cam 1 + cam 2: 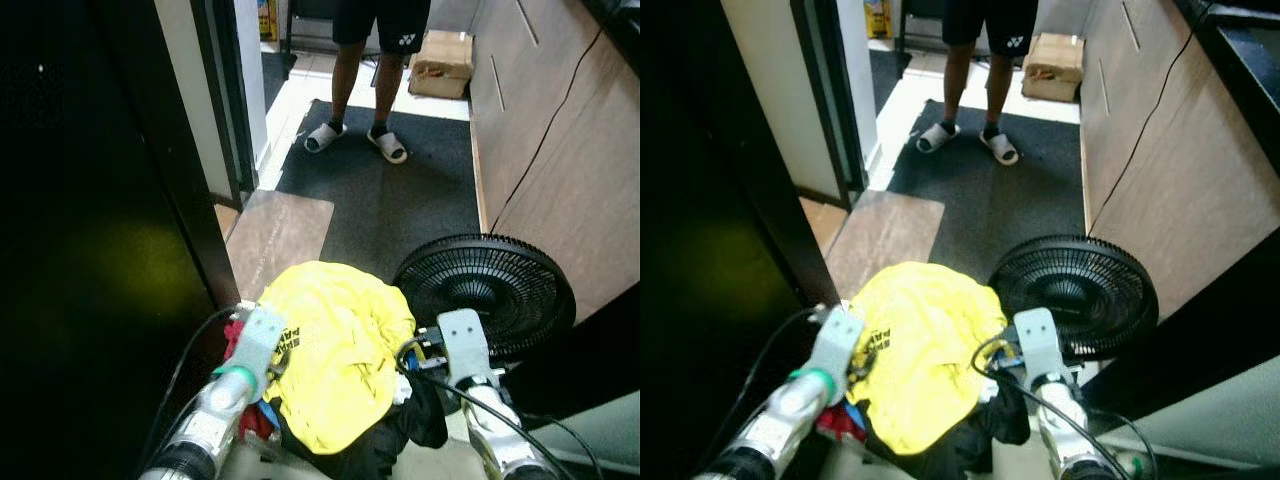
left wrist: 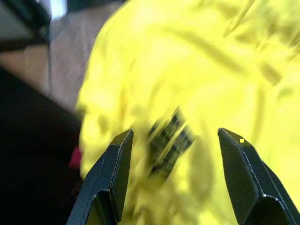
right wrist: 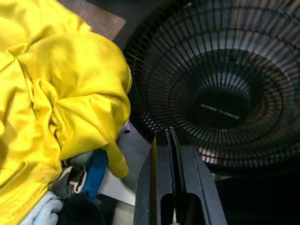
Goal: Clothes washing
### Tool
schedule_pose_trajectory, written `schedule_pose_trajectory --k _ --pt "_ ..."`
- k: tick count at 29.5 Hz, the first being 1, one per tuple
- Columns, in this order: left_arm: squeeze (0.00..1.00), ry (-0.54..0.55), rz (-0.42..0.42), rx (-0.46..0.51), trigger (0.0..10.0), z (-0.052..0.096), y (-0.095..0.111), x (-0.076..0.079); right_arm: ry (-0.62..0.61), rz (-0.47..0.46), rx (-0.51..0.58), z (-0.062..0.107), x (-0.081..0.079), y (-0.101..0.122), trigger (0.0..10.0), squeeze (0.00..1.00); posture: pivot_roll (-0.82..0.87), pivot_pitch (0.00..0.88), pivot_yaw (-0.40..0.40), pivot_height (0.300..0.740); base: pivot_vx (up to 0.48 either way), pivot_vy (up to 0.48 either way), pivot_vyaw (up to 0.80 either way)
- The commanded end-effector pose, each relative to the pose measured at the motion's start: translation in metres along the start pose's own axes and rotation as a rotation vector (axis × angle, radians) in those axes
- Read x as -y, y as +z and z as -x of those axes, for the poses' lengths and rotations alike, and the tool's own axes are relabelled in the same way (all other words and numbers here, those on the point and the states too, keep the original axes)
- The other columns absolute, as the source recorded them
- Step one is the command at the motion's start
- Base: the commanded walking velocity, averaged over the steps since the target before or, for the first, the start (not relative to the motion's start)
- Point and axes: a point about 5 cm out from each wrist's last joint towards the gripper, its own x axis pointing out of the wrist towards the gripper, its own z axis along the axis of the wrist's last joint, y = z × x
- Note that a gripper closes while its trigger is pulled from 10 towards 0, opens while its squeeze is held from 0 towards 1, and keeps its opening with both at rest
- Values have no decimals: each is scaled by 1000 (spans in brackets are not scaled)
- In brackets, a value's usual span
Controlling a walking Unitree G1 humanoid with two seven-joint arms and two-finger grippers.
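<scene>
The robot stands over a heap of laundry, and the step in hand looks like taking hold of the top garment, a yellow jersey point(image 1: 335, 350), to carry it to the wash. The left hand point(image 2: 171, 154) hovers just above the jersey with its fingers point(image 2: 241, 164) spread wide, the printed black lettering point(image 2: 168, 143) between them. To do this well, it should press down into a raised fold so both pads catch cloth, not air, and close near the bunched middle so the whole shirt lifts rather than one trailing hem. The right hand point(image 3: 171, 154) has its fingers pressed together, empty, poised between the pile and a black floor fan point(image 1: 490, 290); it should stay clear of the grille.

The jersey is a thin, perforated sports mesh, crumpled into soft ridges, slippery-looking and light. Beneath it lie darker clothes point(image 1: 400, 425), something red point(image 1: 235, 335) and a blue strap point(image 3: 96, 171). The fan's guard is rigid wire in concentric rings. A person point(image 1: 370, 60) in slides stands on the dark mat point(image 1: 400, 190) beyond
</scene>
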Motion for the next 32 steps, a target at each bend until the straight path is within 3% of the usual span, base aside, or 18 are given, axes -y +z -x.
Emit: schedule_pose_trajectory --k 1,3,4,7,9,12,15,21,22,25,29,32 --pt "0 -14 1 -60 10000 4 -14 0 38 -57 28 -2 -11 7 10000 0 34 185 79 740 0 0 0" --pt "0 -14 5 -64 10000 4 -14 -1 59 -74 42 -5 -18 12 10000 0 34 185 79 740 0 0 0" --pt "0 -5 4 -69 10000 6 -17 -4 122 -104 56 -13 -40 26 10000 0 52 187 77 740 0 0 0" --pt "0 -2 3 -72 10000 6 -18 -5 149 -114 62 -15 -49 31 10000 0 52 187 77 740 0 0 0" --pt "0 11 4 -79 10000 8 -22 -6 223 -66 39 -17 -70 35 10000 0 89 202 60 740 0 0 0" --pt "0 22 9 -84 10000 10 -25 -6 265 -9 15 -15 -81 33 10000 0 105 212 47 740 0 0 0" --pt "0 29 16 -88 10000 12 -28 -4 222 -19 -4 -14 -64 24 10000 0 96 220 35 740 0 0 0" --pt "0 28 25 -92 10000 13 -31 -3 192 -12 2 -12 -46 19 10000 0 73 212 41 740 0 0 0" --pt "0 34 25 -101 10000 15 -34 -7 131 -15 0 -12 -26 15 10000 0 60 202 44 740 0 0 0" --pt "0 40 21 -109 10000 17 -37 -10 82 -20 -4 -11 -12 12 10000 0 60 202 44 740 0 0 0" --pt "0 95 28 -133 10000 23 -45 -29 -42 -12 -64 5 27 -13 10000 0 43 175 52 740 0 0 0" --pt "0 115 21 -161 10000 26 -51 -38 -59 -8 -78 11 32 -20 10000 0 34 163 60 740 0 0 0"
